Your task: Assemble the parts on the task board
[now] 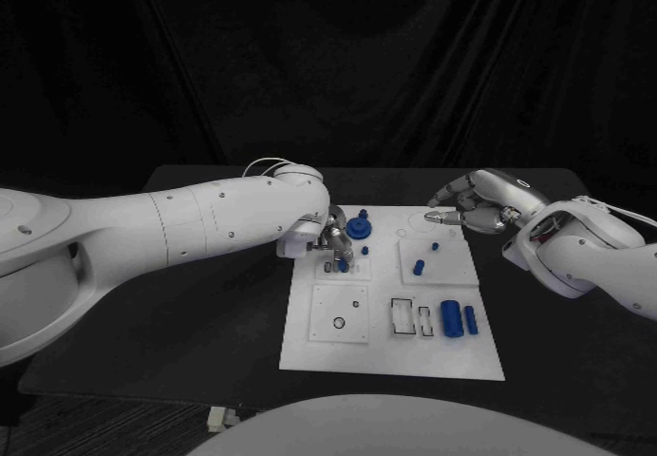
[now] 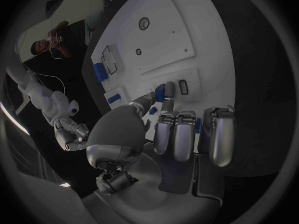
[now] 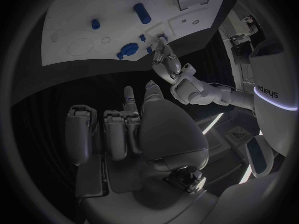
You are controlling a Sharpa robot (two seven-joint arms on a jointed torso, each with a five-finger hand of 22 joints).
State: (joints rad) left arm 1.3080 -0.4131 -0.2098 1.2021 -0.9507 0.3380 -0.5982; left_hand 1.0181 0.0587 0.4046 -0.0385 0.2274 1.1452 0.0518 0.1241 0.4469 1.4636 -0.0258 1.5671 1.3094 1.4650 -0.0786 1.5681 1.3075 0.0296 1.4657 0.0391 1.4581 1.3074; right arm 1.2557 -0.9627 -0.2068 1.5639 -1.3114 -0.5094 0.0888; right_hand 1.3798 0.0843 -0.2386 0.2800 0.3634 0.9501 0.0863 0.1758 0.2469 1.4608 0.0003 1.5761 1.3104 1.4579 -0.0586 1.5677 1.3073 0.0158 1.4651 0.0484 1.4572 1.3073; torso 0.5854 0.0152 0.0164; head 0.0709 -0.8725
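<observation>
On the task board (image 1: 390,356) eight blue parts (image 1: 451,314) show; left hand (image 1: 333,243) pinches one at its far-left block; right hand (image 1: 475,207), fingers curled empty, hovers beyond its far edge

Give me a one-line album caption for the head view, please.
Robot's left hand reaches onto the white task board beside small blue parts; right hand hovers near its far corner.

The task board (image 1: 390,351) is lying mid-surface (image 1: 205,323). The left hand (image 1: 333,239) is reaching over its far left part; the right hand (image 1: 479,204) is hovering beyond its far right corner.
</observation>
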